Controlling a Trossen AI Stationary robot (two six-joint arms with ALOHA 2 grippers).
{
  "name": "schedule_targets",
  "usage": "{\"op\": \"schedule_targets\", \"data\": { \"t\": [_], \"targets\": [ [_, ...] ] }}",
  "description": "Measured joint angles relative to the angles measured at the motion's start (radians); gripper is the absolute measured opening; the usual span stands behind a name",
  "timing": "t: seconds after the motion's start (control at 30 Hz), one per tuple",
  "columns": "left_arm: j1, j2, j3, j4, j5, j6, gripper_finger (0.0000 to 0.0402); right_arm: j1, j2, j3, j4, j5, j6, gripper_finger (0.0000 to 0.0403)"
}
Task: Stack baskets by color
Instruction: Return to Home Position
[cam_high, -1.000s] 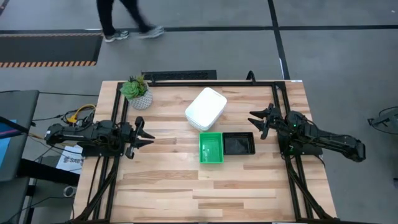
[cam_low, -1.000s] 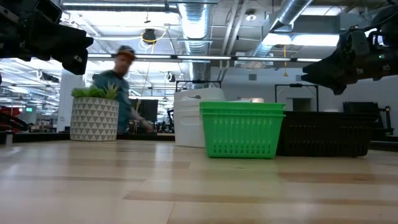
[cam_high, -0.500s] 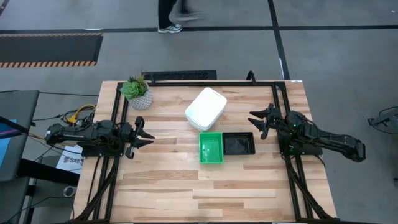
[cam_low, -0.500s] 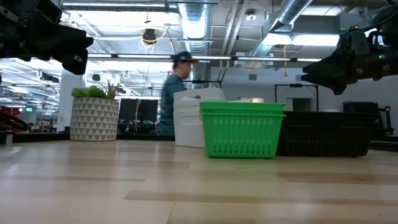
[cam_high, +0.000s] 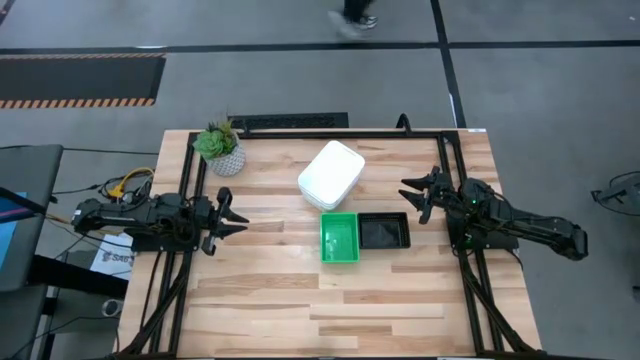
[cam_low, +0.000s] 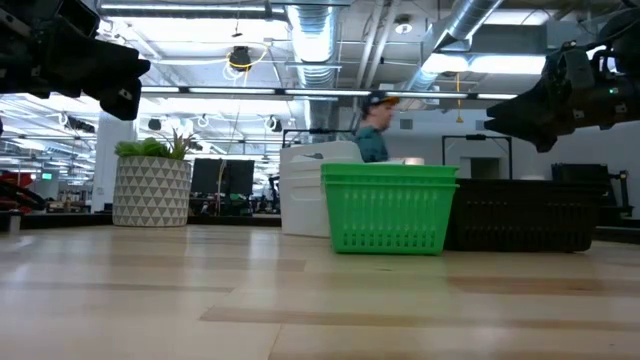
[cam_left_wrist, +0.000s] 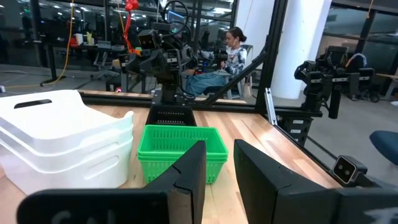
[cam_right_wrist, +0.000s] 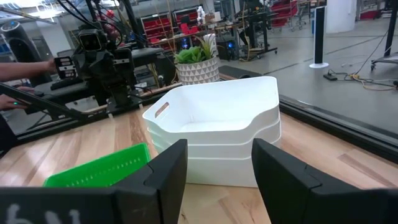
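One big wooden table (cam_high: 300, 300) carries everything, with a black frame running along its left, right and far edges.

Next down in size, the two dark arms. The left arm lies low along the left edge, and the left gripper (cam_high: 236, 212) pokes in over the wood toward the middle. Its fingers are nearly closed, with a narrow gap in the left wrist view and nothing between them. The right arm mirrors it on the right edge. The right gripper (cam_high: 410, 198) points inward too, claw apart and holding nothing. From table height, both of them hang well above the surface and well clear of the baskets.

Then the baskets, all grouped around the middle. The white baskets (cam_high: 331, 175) are nested into one stack, turned at an angle, on the far side of the group. You can see the layered rims nicely in the right wrist view (cam_right_wrist: 217, 124). Just nearer than those is the green stack (cam_high: 339, 238), sitting square to the table. The black baskets (cam_high: 384, 231) are right up against its right side. I can't tell how many black ones are in there.

Smallest is a little potted plant (cam_high: 220, 147) in a patterned white pot at the far left corner, well apart from the baskets.
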Motion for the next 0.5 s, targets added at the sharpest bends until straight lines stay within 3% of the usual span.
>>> {"op": "schedule_targets", "data": {
  "t": [0.5],
  "targets": [
    [0.000,0.000,0.000,0.000,0.000,0.000,0.0071,0.000,0.000,0.000,0.000,0.000,0.000,0.0203]
  ]
}}
